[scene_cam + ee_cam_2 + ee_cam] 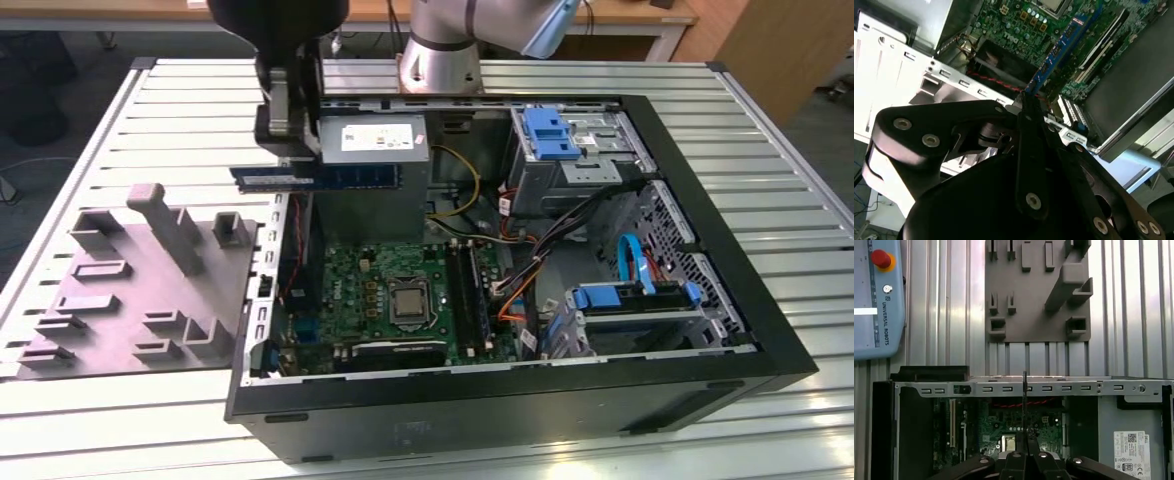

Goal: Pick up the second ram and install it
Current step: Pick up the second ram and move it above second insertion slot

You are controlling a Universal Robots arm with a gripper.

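**The second ram (334, 177) pinched in the claw (294, 160) above the open computer case (534, 410)**

In the exterior view the stick hangs level in the air beside the grey power supply (374, 140), over the case wall on the exterior view's left. It is well clear of the green motherboard (360, 280) below. The claw is closed flat on its two faces, off-centre, so more of the board sticks out to one side. In the second wrist view the black fingers (1026, 125) meet on the blue board. In the first wrist view it shows edge-on as a thin dark line.

It looks light and stiff, a slim blue circuit board with raised dark chips. It is probably brittle if twisted, and smooth enough to slip. The flat faces are the sensible place to hold it, keeping off the contact edge. With the off-centre hold, it may tilt when pushed.

Around it are thin sheet metal in the case, a ribbed metal tabletop (747, 100), and a matte grey holder block (134, 290) with slots and posts
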